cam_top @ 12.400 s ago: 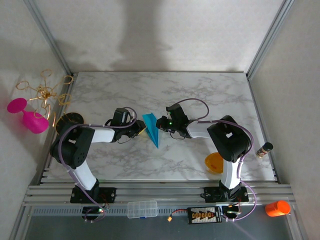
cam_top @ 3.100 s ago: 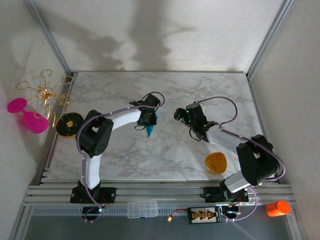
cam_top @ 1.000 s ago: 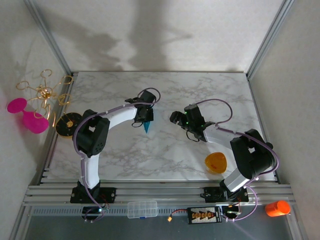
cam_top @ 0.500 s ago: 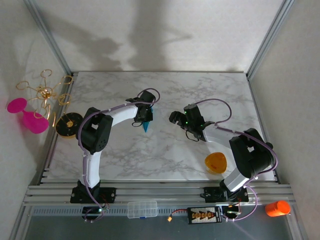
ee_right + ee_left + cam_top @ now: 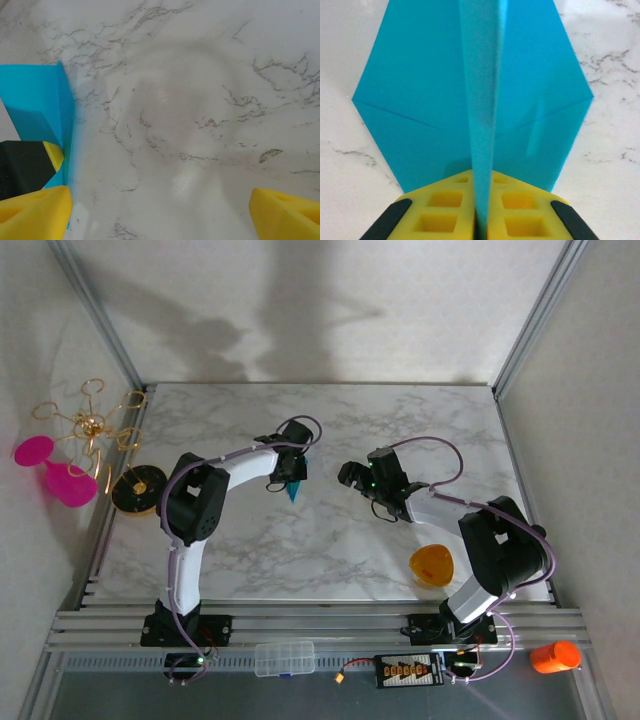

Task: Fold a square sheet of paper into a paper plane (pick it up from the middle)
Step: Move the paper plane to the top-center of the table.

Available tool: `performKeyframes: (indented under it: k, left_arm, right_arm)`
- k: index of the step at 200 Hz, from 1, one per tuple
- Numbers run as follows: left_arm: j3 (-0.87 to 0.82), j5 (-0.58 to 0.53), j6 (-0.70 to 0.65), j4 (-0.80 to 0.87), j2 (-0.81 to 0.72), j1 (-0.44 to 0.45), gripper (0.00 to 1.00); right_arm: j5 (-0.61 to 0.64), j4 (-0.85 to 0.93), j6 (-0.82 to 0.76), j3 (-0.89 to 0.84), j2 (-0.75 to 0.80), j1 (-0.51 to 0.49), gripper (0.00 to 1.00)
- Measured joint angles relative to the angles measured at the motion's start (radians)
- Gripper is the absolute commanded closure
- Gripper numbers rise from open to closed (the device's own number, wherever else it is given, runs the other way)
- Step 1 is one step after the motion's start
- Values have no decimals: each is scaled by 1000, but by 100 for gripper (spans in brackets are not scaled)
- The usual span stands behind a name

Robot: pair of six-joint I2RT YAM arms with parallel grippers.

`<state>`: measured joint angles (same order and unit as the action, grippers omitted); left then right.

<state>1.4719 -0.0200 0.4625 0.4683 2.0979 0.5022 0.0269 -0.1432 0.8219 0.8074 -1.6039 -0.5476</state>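
The teal-blue paper plane (image 5: 293, 490) is pinched by its central keel in my left gripper (image 5: 290, 472), its pointed tip aimed at the near side of the table. In the left wrist view the keel stands upright between the yellow fingers (image 5: 445, 210), and both wings (image 5: 420, 105) spread flat over the marble; the left gripper (image 5: 481, 205) is shut on it. My right gripper (image 5: 350, 478) hovers to the right of the plane, apart from it. In the right wrist view the right gripper (image 5: 160, 215) is open with bare marble between its tips, and the plane (image 5: 37, 100) is at the left edge.
A small orange bowl (image 5: 432, 565) sits near the right arm's base. A pink goblet (image 5: 60, 475) and gold wire shapes (image 5: 90, 425) lie off the table's left edge, and a black disc lies on the table by that edge. A small bottle (image 5: 528, 538) stands at the right edge.
The plane earlier lay flat between both grippers; now the left gripper alone holds it by the keel, and the right has drawn back open. Little has moved in the last second.
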Motion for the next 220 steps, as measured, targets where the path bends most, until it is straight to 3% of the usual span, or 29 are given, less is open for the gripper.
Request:
performKeyframes:
  k: [35, 112, 220]
  left_arm:
    - [81, -7, -24, 0, 29, 0, 89]
    - [344, -18, -48, 1, 209, -2, 87]
    - [393, -52, -36, 15, 265, -2, 73]
  right_arm:
    - [38, 15, -31, 26, 1, 1, 1]
    - [109, 27, -83, 27, 51, 35, 1]
    - [100, 28, -77, 19, 52, 36, 1]
